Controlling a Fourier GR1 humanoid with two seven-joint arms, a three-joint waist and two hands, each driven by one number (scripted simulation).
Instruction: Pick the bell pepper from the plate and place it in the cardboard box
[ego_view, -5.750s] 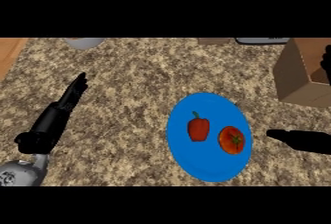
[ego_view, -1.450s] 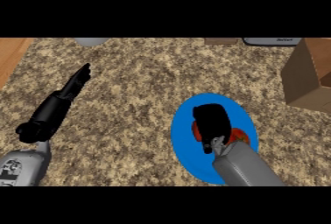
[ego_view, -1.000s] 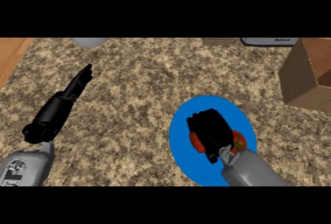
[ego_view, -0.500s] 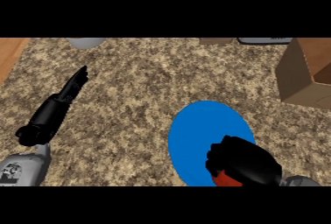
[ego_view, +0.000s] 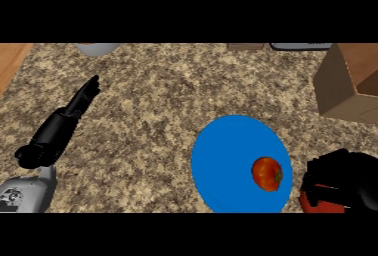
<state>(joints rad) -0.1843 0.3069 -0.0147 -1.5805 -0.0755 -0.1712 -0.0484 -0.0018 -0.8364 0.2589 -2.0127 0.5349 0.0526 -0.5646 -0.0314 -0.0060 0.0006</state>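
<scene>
Just right of the blue plate (ego_view: 225, 165), the right hand (ego_view: 351, 175) is curled around something red, probably the bell pepper (ego_view: 319, 204). Left of the plate, the left hand (ego_view: 63, 125) lies with fingers straight.

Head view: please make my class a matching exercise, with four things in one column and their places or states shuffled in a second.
1. tomato
2. bell pepper
3. cardboard box
4. left hand

A. at the counter's top right
B. on the blue plate
C. open, at the left
D. held in the right hand

Pairs: 1-B, 2-D, 3-A, 4-C
</scene>
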